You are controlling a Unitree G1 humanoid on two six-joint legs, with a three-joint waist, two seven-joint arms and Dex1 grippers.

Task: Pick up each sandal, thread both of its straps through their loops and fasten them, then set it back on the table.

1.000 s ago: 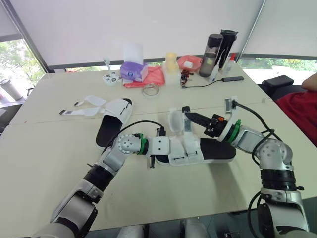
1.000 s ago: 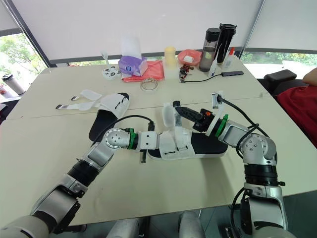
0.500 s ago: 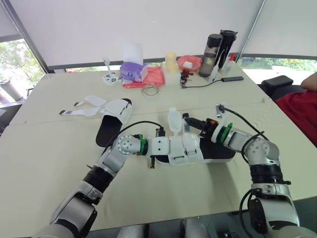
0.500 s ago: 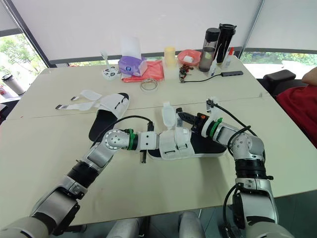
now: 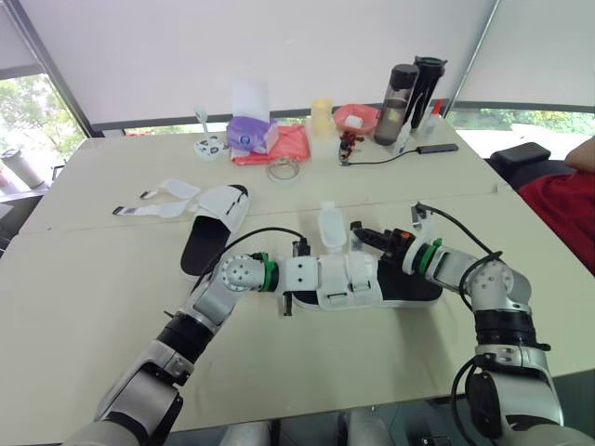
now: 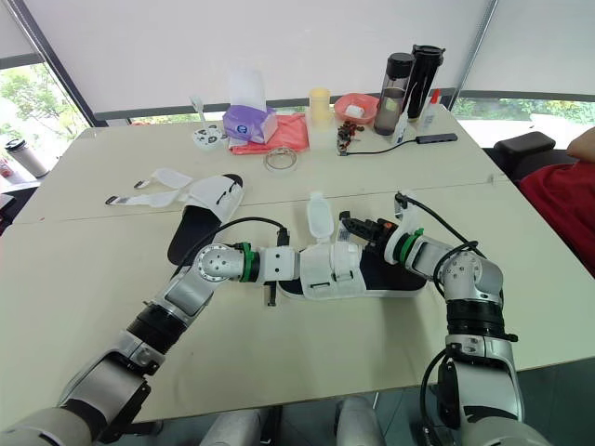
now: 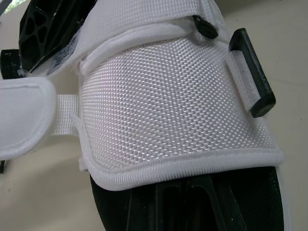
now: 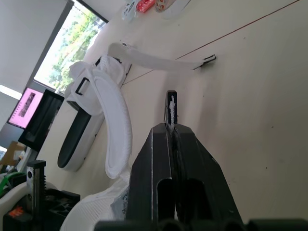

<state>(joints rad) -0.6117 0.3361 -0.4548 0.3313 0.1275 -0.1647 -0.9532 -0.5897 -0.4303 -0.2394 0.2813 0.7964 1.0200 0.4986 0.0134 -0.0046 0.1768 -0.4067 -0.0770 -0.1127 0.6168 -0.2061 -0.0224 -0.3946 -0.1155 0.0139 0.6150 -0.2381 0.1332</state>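
1. The left gripper (image 5: 314,275) is nearest. It sits at the 9 o'clock end of the near sandal (image 5: 409,286), pushed in under its wide strap (image 7: 168,106). Whether it is clamped on anything cannot be told.
2. The near sandal lies flat on the table (image 5: 93,297), just toward 4 o'clock of the table's centre, with its length running 9 to 3. The wide strap is folded over the forefoot, and a black loop (image 7: 250,72) sits at its edge. A second flap (image 5: 328,226) stands upright on the 12 o'clock side, not yet fastened.
3. The right gripper (image 8: 172,126) reaches in from 3 o'clock, over the open black footbed. Its fingers are pressed tight together on a thin strap end (image 8: 171,103), seen edge-on.
4. Handling, as judged:
   - The sandal looks light.
   - The sole looks firm enough to brace by its edge.
   - The woven straps look soft and limp and are likely to flop when released.
   - The best hold is close behind the strap tip. The pinch there is narrow, so the strap could slip out.
5. The far sandal (image 5: 209,237) lies at 10 o'clock, well apart. Its loose straps (image 5: 158,200) are spread toward 9 o'clock, undone.
6. At 12 o'clock along the far edge stand a tissue box (image 5: 249,135), a red bowl (image 5: 353,116) and bottles (image 5: 400,91), well away from the work.
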